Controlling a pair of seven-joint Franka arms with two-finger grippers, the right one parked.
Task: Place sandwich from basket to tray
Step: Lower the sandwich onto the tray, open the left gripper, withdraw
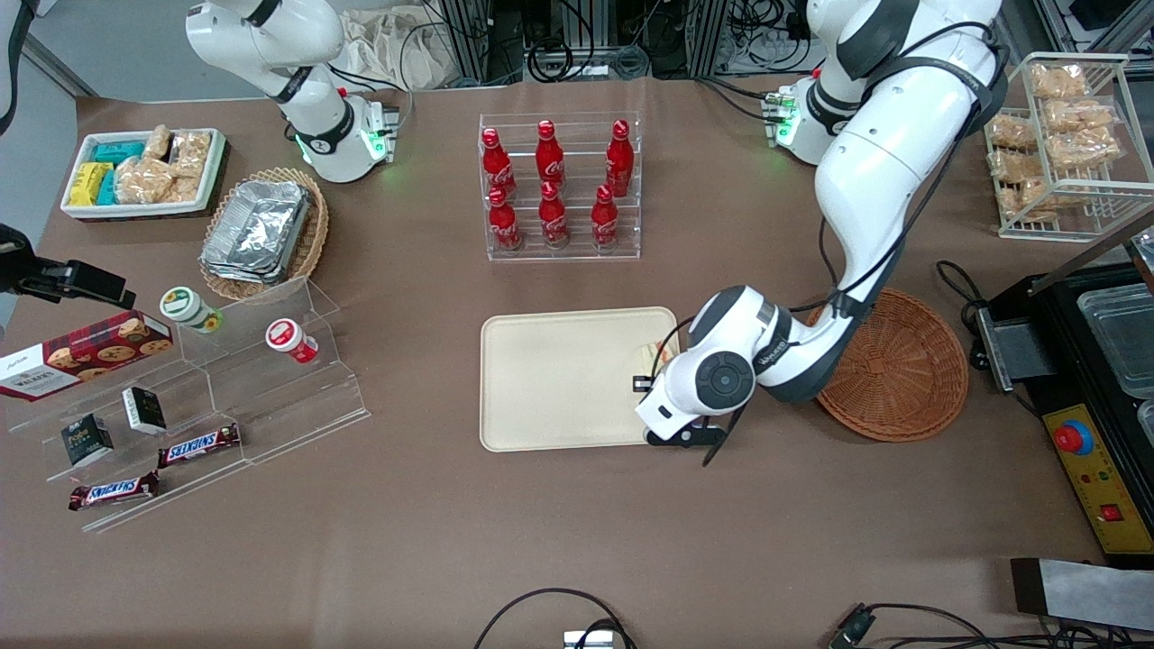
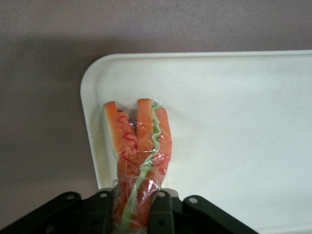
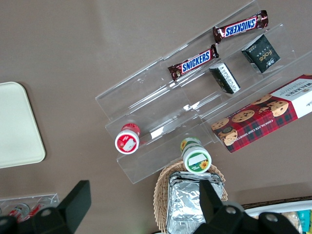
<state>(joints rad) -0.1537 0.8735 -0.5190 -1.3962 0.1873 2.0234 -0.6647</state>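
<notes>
One sandwich [image 2: 139,151] is pinched in the gripper [image 2: 136,207], which is closed on its narrow end. The sandwich sticks out from the gripper over the tray [image 2: 234,122], close to one rounded corner and just inside the low rim. I cannot tell if it touches the tray yet or hangs a little above it.

It looks small and light. The bread and the red-orange and green layers look soft, so a hard squeeze would probably squash it. A shiny clear wrap covers it, and that may be slippery. The layers spread apart at the free end, so it is floppy too. The best place to hold it seems to be across the flat bread sides, with a gentle grip, and that looks like how it is held now.

From the front, the gripper [image 1: 654,365] is mostly hidden under the arm, over the edge of the tray [image 1: 559,379] nearest the basket [image 1: 902,370]. The basket sits on the table [image 1: 577,541] just beside the tray, toward the working arm's end, and nothing shows in the part of it that can be seen.

Farther from the front camera stands a clear rack of red bottles [image 1: 559,185].
</notes>
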